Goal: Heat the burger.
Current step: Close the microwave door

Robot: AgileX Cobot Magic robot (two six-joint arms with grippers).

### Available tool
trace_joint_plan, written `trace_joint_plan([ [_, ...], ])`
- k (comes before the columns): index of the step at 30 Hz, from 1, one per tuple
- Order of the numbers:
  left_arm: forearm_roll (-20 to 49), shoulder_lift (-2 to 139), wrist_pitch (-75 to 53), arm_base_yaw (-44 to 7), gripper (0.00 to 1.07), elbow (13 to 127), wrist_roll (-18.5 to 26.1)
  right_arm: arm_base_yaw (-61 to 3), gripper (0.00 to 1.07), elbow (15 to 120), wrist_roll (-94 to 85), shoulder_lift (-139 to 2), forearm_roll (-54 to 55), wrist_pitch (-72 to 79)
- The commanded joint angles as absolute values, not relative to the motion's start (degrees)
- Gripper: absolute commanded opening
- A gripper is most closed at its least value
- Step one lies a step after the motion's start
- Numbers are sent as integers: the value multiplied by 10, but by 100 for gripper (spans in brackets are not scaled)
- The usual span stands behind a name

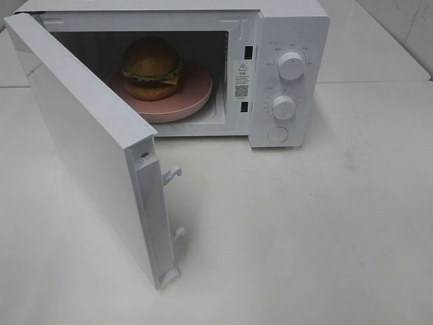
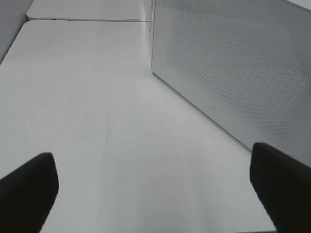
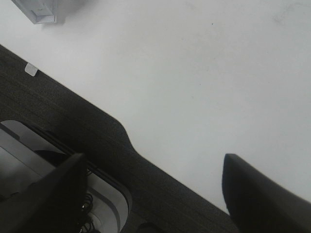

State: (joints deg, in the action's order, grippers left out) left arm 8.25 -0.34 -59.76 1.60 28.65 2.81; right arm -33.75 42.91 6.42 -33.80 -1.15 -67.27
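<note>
The burger (image 1: 151, 63) sits on a pink plate (image 1: 193, 91) inside the white microwave (image 1: 291, 34), whose door (image 1: 88, 142) stands swung wide open toward the front left. Neither arm shows in the exterior high view. In the left wrist view my left gripper (image 2: 154, 187) is open over bare white table, its dark fingertips (image 2: 29, 187) far apart, with the door's perforated outer face (image 2: 233, 63) beside it. My right gripper (image 3: 153, 191) is open too, with nothing between its fingers, hovering at the table's dark front edge (image 3: 73, 121).
The microwave's control panel carries two round knobs (image 1: 291, 66) (image 1: 283, 107) and a round button (image 1: 277, 134). Two white latch hooks (image 1: 172, 175) stick out of the door's edge. A corner of the door (image 3: 36, 9) shows in the right wrist view. White tabletop (image 1: 304, 223) spreads in front.
</note>
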Motion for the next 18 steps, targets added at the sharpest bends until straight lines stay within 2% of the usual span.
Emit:
trace_joint_plan([
  [1, 87, -7, -594, 17, 100, 285, 25, -335, 74, 421, 64, -299, -18, -694],
  [7, 87, -7, -594, 17, 100, 285, 25, -328, 74, 392, 66, -234, -41, -701],
  [11, 87, -7, -594, 17, 100, 285, 25, -272, 74, 367, 62, -182, -46, -708],
  [18, 87, -7, -594, 17, 100, 285, 25, -216, 75, 336, 62, -116, -46, -708],
])
